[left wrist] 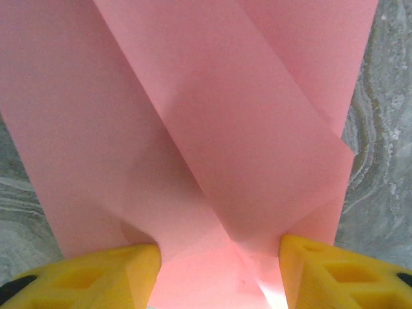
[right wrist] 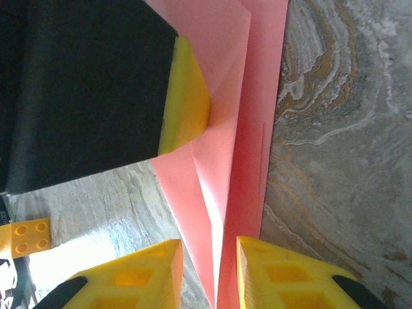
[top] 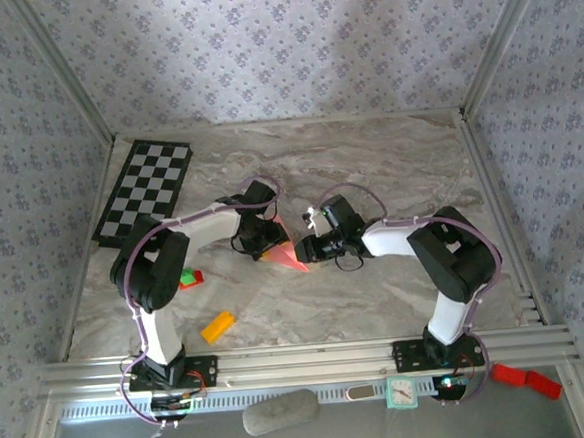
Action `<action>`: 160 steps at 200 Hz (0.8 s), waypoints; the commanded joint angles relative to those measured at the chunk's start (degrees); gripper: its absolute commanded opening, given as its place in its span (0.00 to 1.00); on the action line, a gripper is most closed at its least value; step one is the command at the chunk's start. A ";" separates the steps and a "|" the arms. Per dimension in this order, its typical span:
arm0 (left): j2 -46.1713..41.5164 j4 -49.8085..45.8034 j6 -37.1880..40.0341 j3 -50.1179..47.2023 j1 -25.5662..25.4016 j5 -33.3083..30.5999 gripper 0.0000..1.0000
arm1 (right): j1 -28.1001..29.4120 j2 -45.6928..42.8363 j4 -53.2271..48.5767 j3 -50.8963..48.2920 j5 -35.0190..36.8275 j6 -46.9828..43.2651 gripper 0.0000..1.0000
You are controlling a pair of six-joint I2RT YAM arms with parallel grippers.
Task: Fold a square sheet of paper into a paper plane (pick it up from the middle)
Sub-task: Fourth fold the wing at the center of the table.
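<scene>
Meeting at the middle of the table point(top: 368, 164), both grippers close in on the folded pink paper point(top: 287, 255). The left gripper point(left wrist: 219, 248) stands half apart with paper spanning its fingers; whether it grips, I cannot tell. The right gripper point(right wrist: 208, 244) is narrow, loosely straddling one paper edge. An orange block point(top: 217, 326) lies near-left.

The paper point(right wrist: 225, 161) stands between the right fingers point(right wrist: 283, 277); a left finger point(right wrist: 183, 96) blocks ahead on one side; bare table point(right wrist: 341, 129) lies open on the other.

Table point(top: 368, 164): checkerboard point(top: 145, 189), orange block point(top: 217, 326), perhaps red-green block point(top: 190, 279)
</scene>
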 commanded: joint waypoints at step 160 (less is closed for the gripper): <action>5.85 -5.70 0.05 -2.86 -0.84 -2.10 0.57 | 0.38 5.35 -7.32 2.94 3.45 -2.09 0.16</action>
